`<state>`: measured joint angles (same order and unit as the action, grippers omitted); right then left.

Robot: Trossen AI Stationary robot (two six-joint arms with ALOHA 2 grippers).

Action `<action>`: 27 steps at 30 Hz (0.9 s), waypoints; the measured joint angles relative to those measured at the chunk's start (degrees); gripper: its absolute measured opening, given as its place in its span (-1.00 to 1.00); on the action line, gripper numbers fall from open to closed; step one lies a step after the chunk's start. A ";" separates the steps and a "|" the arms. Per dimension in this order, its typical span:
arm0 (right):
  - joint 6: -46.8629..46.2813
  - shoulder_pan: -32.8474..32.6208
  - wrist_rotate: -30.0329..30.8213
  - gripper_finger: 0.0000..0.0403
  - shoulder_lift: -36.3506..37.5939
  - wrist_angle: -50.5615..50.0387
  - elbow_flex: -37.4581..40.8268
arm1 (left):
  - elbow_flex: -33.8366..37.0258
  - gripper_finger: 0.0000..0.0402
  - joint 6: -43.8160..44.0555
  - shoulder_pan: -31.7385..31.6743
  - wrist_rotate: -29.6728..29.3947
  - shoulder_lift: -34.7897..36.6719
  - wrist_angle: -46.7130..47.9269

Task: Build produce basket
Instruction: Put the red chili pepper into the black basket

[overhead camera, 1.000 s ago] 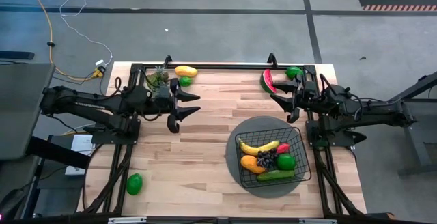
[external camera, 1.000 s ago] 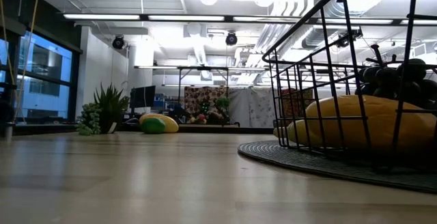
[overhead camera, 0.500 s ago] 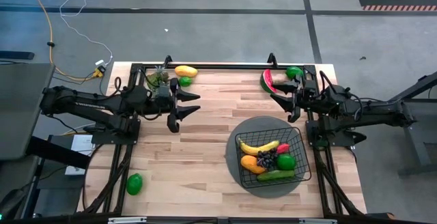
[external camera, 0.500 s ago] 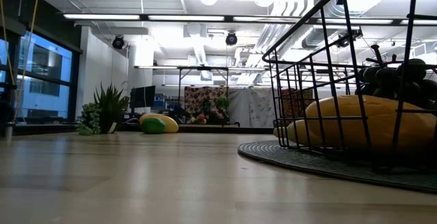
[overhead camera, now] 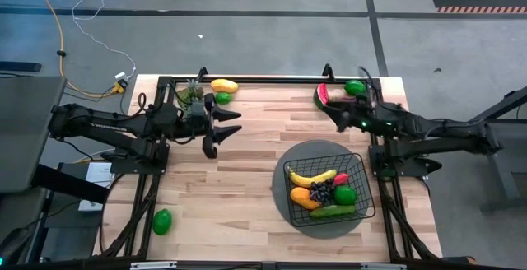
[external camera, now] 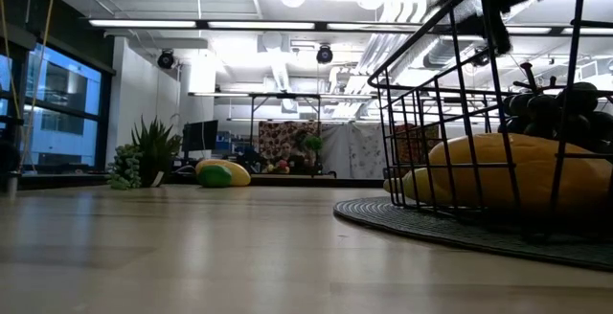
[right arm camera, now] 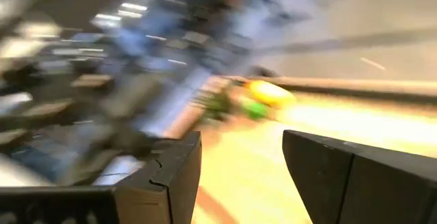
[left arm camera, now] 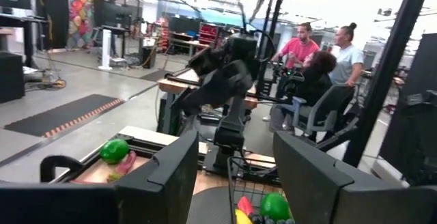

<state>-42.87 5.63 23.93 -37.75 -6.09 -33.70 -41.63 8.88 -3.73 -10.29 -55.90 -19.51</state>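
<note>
The black wire basket [overhead camera: 329, 189] stands on a round grey mat [overhead camera: 284, 208] at the table's right near part. It holds a banana [overhead camera: 311, 177], a mango [overhead camera: 300, 196], grapes [overhead camera: 320, 191], a lime [overhead camera: 345, 194], a cucumber [overhead camera: 333, 211] and a chili. A watermelon slice [overhead camera: 323, 97] and a lime [overhead camera: 354, 87] lie at the far right corner. My right gripper [overhead camera: 341, 116] hovers open beside the slice and touches nothing. My left gripper [overhead camera: 221, 132] waits open over the table's left far part. In the low view the basket [external camera: 479, 113] fills the right side.
A yellow mango [overhead camera: 223, 86], a lime [overhead camera: 223, 98] and a small pineapple [overhead camera: 189, 95] lie near the far edge on the left. Another lime [overhead camera: 163, 221] lies near the left near corner. Bare wood spans the table's middle. People sit beyond the table in the left wrist view [left arm camera: 321, 60].
My right arm has swung fast, its gripper shifting a little toward the far edge and the watermelon slice and turning about; it shows blurred. The fruits and the basket have stayed where they were.
</note>
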 joint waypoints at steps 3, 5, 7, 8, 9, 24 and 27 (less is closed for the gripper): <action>-7.85 5.19 2.17 -0.06 -4.06 -14.87 -4.69 | 0.00 -0.11 -0.02 0.00 -0.81 0.00 -0.02; -12.07 9.18 2.19 -0.06 -7.49 -23.42 -7.19 | 0.00 -0.11 -0.02 0.00 -0.85 0.00 -0.02; -15.03 13.54 2.19 -0.06 -11.19 -28.91 -8.82 | 0.00 -0.11 -0.04 0.00 -0.85 0.00 0.00; -16.67 15.53 2.14 -0.06 -12.96 -30.31 -9.09 | 0.00 -0.11 -0.02 0.00 -0.85 0.00 0.00; -18.31 17.63 1.75 -0.06 -15.04 -31.32 -9.10 | 0.00 -0.11 -0.02 0.00 -0.86 0.00 -0.02; -37.92 34.50 -4.95 -0.06 -40.97 -19.33 -8.24 | 0.00 -0.11 -0.04 0.00 -0.85 -0.02 -0.02; -39.92 35.67 -6.93 -0.06 -43.44 -16.17 -8.34 | 0.00 -0.11 -0.04 0.00 -0.85 -0.02 -0.02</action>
<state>-82.79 41.30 16.99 -81.19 -22.26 -42.04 -41.63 8.84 -3.73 -11.14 -55.92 -19.53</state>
